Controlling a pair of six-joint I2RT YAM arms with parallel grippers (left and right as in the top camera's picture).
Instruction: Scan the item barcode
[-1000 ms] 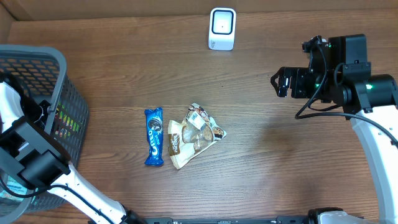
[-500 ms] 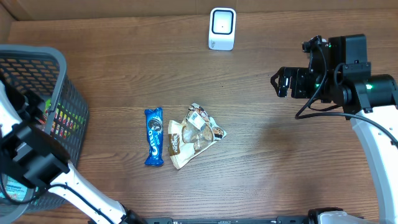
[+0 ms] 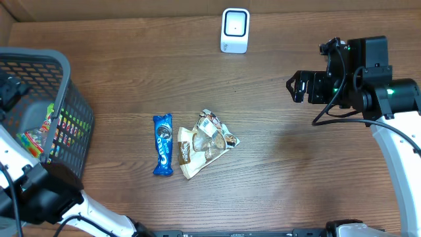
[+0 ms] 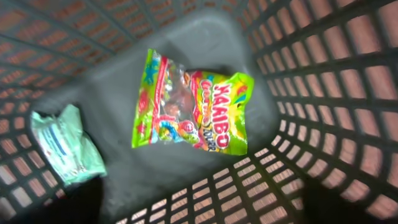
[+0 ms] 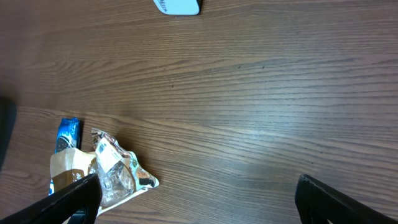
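Note:
My left gripper [image 3: 9,89] hangs over the grey mesh basket [image 3: 41,56]. Its dark fingers sit far apart in the lower corners of the left wrist view, so the left gripper [image 4: 200,204] is open and empty. Below it a bright green Haribo bag [image 4: 194,104] lies flat on the basket floor, also seen as the Haribo bag [image 3: 34,133] from overhead. My right gripper [image 3: 299,87] hovers open above the right side of the table. The white barcode scanner [image 3: 235,29] stands at the back centre. In the right wrist view the right gripper [image 5: 199,205] holds nothing.
A blue Oreo pack [image 3: 162,145] and a brown-and-white snack bag [image 3: 206,141] lie side by side mid-table, also seen as Oreo pack [image 5: 66,138] and snack bag [image 5: 107,172]. A pale green packet [image 4: 67,146] lies in the basket [image 4: 323,74] left of the Haribo bag.
My left gripper has opened and the Haribo bag now lies loose on the basket floor. The left arm has risen straight up over the basket. The right arm has not moved.

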